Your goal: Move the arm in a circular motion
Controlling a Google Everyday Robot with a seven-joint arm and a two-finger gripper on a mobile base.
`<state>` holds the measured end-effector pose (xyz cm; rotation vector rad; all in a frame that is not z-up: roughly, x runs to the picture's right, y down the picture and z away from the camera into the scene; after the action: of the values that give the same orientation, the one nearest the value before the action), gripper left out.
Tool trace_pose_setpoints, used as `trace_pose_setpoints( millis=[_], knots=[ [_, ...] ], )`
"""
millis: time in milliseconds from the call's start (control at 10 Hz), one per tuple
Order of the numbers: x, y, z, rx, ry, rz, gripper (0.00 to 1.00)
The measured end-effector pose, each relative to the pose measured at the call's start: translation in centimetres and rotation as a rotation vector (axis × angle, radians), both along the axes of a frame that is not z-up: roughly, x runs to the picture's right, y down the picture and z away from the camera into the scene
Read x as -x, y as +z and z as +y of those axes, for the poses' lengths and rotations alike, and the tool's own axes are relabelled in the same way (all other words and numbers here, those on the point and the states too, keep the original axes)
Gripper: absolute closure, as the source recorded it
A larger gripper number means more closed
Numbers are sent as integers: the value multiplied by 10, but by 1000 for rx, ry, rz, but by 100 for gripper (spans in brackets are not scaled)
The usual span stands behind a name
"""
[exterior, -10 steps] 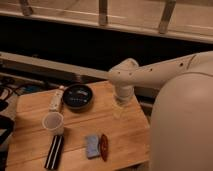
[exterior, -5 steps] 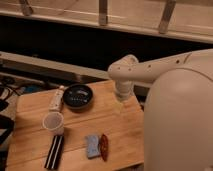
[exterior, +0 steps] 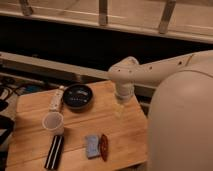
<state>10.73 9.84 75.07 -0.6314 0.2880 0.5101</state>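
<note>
The large off-white arm [exterior: 165, 70] reaches in from the right, with a bulbous elbow joint [exterior: 124, 75] and a row of small dark dots along its tube. Its forearm points down, and the pale yellowish gripper [exterior: 120, 109] hangs well above the right part of the wooden table [exterior: 75, 130]. The gripper holds nothing that I can see. It sits to the right of the black bowl [exterior: 79, 95] and beyond the blue sponge [exterior: 92, 145].
On the table stand a white cup [exterior: 53, 122], a white bottle lying on its side [exterior: 56, 99], a black striped bar [exterior: 54, 151] and a brown object [exterior: 104, 146] next to the sponge. The robot's bulky body [exterior: 180, 125] fills the right side. A dark counter edge runs behind.
The elbow and gripper have barely moved. The objects on the table have not moved.
</note>
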Motion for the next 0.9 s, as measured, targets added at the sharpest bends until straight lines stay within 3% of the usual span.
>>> trace_pose_setpoints(
  millis=[500,700,900],
  knots=[
    [8,2,-4,6,-23,-18,17],
    [13,11,-14,2,-36,-33,17],
    [5,15,-18,10,-41,-32,17]
  ],
)
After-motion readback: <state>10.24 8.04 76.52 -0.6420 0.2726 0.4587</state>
